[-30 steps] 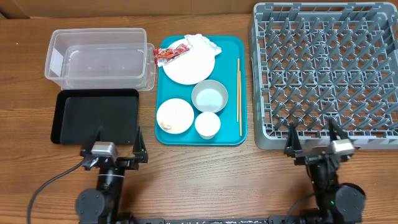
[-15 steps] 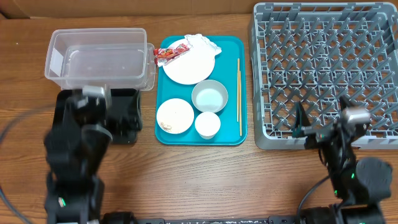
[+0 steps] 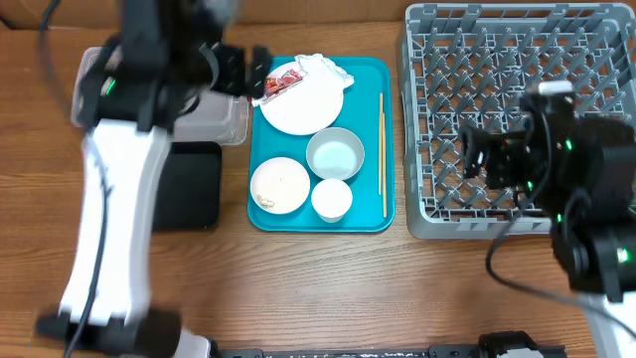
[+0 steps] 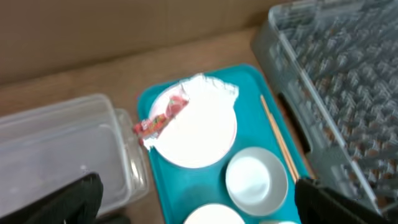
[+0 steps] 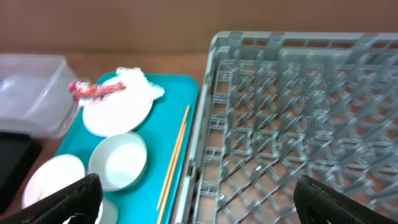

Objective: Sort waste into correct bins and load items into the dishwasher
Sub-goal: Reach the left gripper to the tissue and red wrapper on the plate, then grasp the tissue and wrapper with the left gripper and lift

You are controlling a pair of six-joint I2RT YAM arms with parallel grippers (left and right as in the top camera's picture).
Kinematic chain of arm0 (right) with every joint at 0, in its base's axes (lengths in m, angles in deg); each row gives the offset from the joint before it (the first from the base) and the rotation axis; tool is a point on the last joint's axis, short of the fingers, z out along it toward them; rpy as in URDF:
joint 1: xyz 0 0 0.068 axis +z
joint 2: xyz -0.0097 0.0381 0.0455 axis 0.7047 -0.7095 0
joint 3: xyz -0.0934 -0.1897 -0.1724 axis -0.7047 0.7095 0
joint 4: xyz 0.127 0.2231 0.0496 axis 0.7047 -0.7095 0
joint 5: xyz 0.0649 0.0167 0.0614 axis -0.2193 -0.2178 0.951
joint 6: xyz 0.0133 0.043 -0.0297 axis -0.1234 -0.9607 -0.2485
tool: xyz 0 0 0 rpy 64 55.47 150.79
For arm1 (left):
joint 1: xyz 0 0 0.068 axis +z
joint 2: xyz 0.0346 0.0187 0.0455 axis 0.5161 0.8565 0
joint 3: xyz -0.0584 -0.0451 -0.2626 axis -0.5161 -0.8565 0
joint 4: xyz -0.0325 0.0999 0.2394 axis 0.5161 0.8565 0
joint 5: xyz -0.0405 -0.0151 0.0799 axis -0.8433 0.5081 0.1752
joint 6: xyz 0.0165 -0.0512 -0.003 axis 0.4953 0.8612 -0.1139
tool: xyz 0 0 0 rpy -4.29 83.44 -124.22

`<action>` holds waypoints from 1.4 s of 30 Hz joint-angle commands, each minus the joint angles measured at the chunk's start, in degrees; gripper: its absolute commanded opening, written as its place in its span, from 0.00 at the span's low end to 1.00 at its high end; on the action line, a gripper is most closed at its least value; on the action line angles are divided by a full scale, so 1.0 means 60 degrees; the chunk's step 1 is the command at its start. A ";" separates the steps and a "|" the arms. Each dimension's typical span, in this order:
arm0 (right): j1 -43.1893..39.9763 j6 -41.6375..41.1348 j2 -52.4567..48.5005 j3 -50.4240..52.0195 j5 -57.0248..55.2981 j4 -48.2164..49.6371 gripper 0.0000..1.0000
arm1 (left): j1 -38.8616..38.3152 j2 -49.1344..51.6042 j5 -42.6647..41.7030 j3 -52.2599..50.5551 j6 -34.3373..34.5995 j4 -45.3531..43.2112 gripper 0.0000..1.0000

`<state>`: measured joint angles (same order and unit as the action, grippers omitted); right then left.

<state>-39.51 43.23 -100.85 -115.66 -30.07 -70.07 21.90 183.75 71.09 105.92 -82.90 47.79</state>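
Observation:
On the teal tray (image 3: 368, 119) stand a large white plate (image 3: 301, 104), a bowl (image 3: 335, 154), a small plate (image 3: 279, 185) and a small cup (image 3: 332, 200). Thin wooden chopsticks (image 3: 382, 149) lie along its right side. A red wrapper (image 3: 270, 88) rests on the large plate's left rim and a crumpled white napkin (image 3: 323, 68) on its far rim. My left gripper (image 3: 246, 72) hangs open high above the tub's right end; its wrist view shows the plate (image 4: 196, 127) and wrapper (image 4: 160, 118) below. My right gripper (image 3: 485, 157) is open over the grey dish rack (image 3: 517, 60).
The clear plastic tub (image 3: 214, 117) stands at the far left, partly hidden by my left arm. In front of it lies the flat black tray (image 3: 189, 184). The rack's left wall (image 5: 205, 112) runs close beside the teal tray and chopsticks (image 5: 175, 155).
Both arms have lifted from the table's front edge. The left one swung up and forward over the tub, the right one over the rack's front left. Both grippers stayed open.

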 commanded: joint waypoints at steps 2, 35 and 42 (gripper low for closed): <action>0.0007 -0.0135 -0.0637 -0.0433 0.0645 -0.0117 1.00 | -0.0484 0.2477 0.0845 0.2932 -0.0641 0.1636 1.00; 0.0015 -0.0018 -0.1603 -0.0433 0.2448 -0.1100 1.00 | -0.1235 0.7974 0.1366 0.3676 -0.2007 -0.1362 1.00; 0.0015 -0.0022 -0.1603 -0.0433 0.2448 -0.1089 1.00 | -0.1264 0.8335 0.1293 0.3672 -0.2004 -0.1355 1.00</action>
<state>-39.51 42.71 -110.48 -116.60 -15.87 -76.91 14.91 231.07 78.74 126.97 -94.07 39.71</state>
